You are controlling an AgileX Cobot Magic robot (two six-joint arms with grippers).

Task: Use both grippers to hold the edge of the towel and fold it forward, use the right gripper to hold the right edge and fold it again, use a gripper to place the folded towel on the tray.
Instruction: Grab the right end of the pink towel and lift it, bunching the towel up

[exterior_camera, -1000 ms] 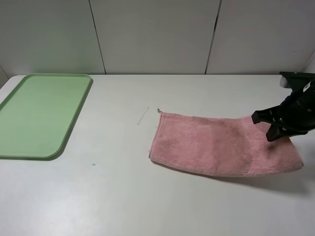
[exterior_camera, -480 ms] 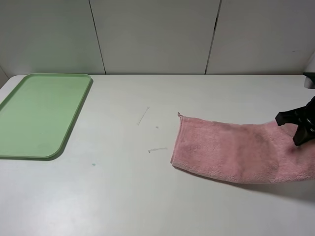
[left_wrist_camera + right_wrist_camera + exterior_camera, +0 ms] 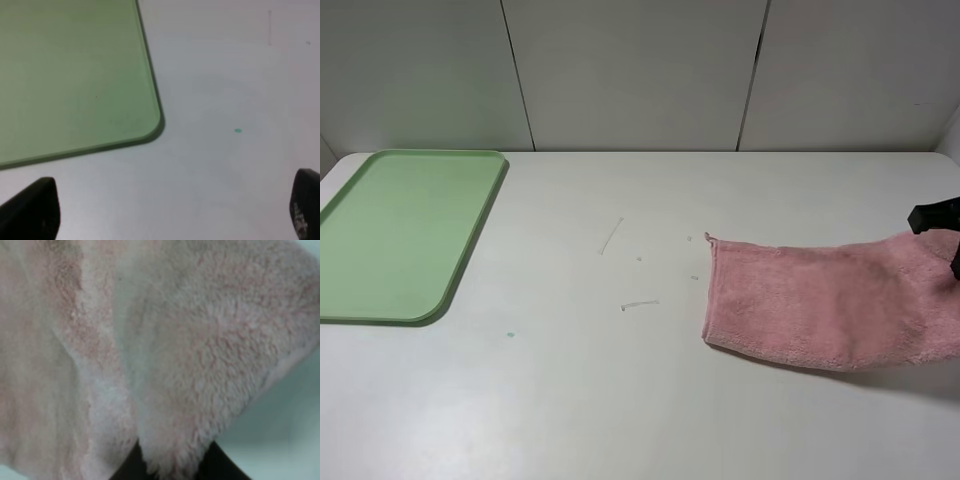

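Dragged right, the towel point(image 3: 820, 305) lies at the right edge of the tabletop point(image 3: 570, 400). The right gripper point(image 3: 942, 238) jaws clamp its right end; the left gripper point(image 3: 167, 210) jaws gape empty near the tray point(image 3: 75, 75).

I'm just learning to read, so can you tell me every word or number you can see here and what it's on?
There are no words, numbers or signs to read in any view.
The green tray is plain.
The pink towel shows no tag or label.
The white table has only a few faint scratches and a tiny green dot, not letters.
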